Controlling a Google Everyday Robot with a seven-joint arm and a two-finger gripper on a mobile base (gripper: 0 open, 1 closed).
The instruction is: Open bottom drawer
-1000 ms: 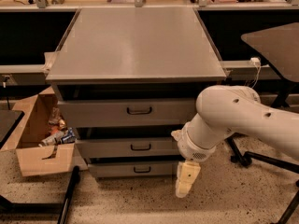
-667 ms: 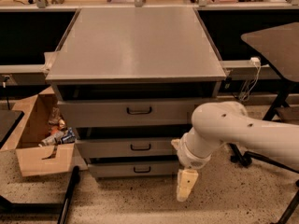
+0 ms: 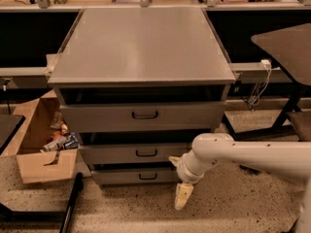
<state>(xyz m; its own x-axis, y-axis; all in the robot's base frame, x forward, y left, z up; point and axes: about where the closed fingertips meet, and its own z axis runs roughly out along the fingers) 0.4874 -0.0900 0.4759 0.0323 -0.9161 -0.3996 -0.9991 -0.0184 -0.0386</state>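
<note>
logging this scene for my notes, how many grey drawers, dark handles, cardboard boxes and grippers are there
grey drawers: 3 (top drawer, middle drawer, bottom drawer)
dark loop handles: 3 (top handle, middle handle, bottom handle)
cardboard box: 1
gripper: 1, low near the floor by the bottom drawer's right end
total: 8

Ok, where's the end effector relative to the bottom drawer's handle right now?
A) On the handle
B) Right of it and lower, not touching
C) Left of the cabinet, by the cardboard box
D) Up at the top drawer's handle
B: the end effector points down against the floor, to the right of and below the handle of the bottom drawer, with a clear gap between them.
</note>
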